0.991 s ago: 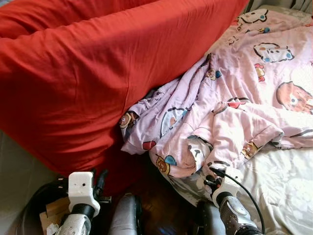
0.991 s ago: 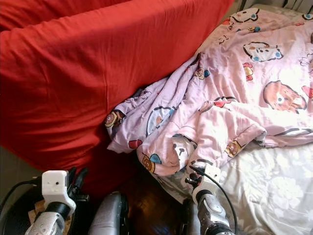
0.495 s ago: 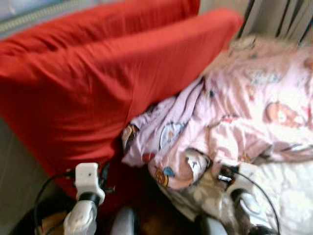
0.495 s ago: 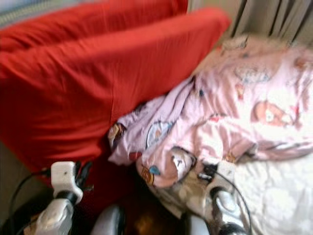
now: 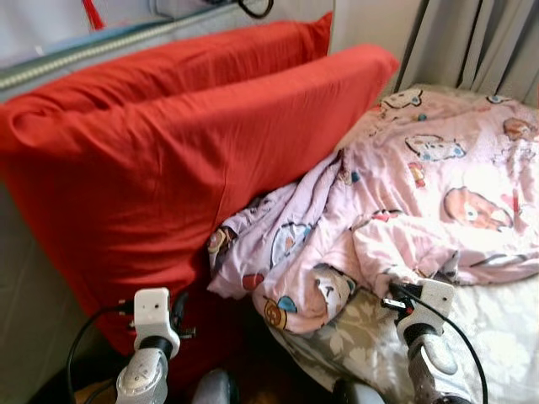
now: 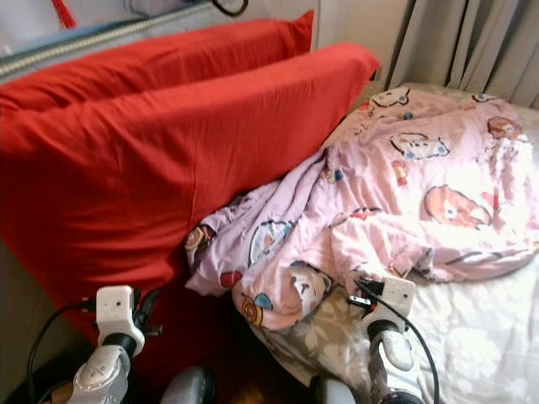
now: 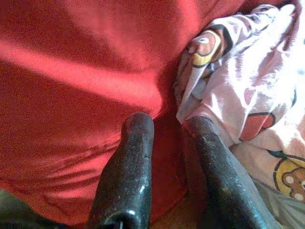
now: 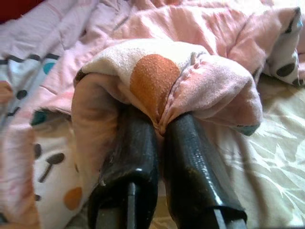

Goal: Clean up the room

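— What is held by the right gripper (image 8: 159,126), and where is it seen?

— A fold of the pink cartoon-print blanket (image 5: 421,194) is pinched between its two black fingers (image 8: 136,157), which are pressed close together on the cloth. The gripper is seen at the near edge of the blanket, above the pale floral bedsheet (image 5: 497,337).

— How is the blanket laid?

— It is spread crumpled across the bed, and its near corner is bunched against the big red folded mattress, which is leaned upright along the left side. Grey curtains (image 5: 480,42) are seen behind the bed.

— And the left gripper (image 7: 169,126)?

— It is held low beside the red mattress, near the blanket's hanging corner. Its fingers are set slightly apart, and nothing is gripped between them; red fabric is seen through the gap.
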You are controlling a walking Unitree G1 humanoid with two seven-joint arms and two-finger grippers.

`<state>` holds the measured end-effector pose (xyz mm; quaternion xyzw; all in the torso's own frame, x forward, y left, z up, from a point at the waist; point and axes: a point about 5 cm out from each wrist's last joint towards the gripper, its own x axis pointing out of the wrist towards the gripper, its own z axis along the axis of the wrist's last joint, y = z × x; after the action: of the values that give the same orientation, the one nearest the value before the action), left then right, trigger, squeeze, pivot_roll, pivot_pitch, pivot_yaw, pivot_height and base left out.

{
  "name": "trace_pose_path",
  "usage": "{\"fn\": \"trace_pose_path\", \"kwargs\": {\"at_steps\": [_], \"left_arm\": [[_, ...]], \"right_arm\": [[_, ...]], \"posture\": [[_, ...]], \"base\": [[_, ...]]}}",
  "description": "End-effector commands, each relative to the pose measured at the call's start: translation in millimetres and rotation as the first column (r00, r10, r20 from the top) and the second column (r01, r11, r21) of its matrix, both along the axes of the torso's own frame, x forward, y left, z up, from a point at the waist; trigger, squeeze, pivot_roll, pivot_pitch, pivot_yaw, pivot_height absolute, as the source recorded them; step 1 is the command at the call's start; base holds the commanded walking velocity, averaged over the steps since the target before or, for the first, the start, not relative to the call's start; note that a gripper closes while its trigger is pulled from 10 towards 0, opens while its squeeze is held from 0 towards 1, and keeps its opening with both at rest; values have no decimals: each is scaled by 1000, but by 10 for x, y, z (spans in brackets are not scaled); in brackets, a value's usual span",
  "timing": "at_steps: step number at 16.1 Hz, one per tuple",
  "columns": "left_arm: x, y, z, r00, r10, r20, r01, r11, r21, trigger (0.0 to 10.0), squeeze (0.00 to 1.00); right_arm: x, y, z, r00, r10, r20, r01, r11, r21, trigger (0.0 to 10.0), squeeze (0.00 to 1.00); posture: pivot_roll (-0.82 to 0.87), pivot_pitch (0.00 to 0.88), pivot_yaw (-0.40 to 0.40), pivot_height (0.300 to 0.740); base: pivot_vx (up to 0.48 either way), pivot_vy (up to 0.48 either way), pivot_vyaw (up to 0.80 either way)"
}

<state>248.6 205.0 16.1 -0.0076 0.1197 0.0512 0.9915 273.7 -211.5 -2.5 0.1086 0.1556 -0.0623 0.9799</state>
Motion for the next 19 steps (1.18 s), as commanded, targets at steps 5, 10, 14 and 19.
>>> {"fn": "trace_pose_path", "kwargs": {"at_steps": [5, 10, 14, 19], "left_arm": [[-275, 151, -487, 968, 75, -239, -80, 997, -11, 10000, 0], [-643, 206, -802, 903, 110, -414, -124, 992, -7, 10000, 0], [-803, 153, -926, 865, 105, -490, -127, 992, -12, 10000, 0], [-920, 154, -998, 832, 99, -547, -122, 992, -6, 10000, 0]], "right_arm": [[110, 31, 97, 999, 46, 24, -45, 998, -54, 10000, 0], [112, -7, 109, 999, 32, 29, -30, 997, -64, 10000, 0], [123, 9, 119, 999, 36, 35, -34, 997, -63, 10000, 0], [156, -26, 158, 999, 11, 45, -8, 998, -69, 10000, 0]], "posture": [[63, 0, 9, 728], [59, 0, 12, 740], [46, 0, 26, 740], [48, 0, 23, 740]], "base": [[0, 0, 0], [0, 0, 0], [0, 0, 0], [0, 0, 0]]}}
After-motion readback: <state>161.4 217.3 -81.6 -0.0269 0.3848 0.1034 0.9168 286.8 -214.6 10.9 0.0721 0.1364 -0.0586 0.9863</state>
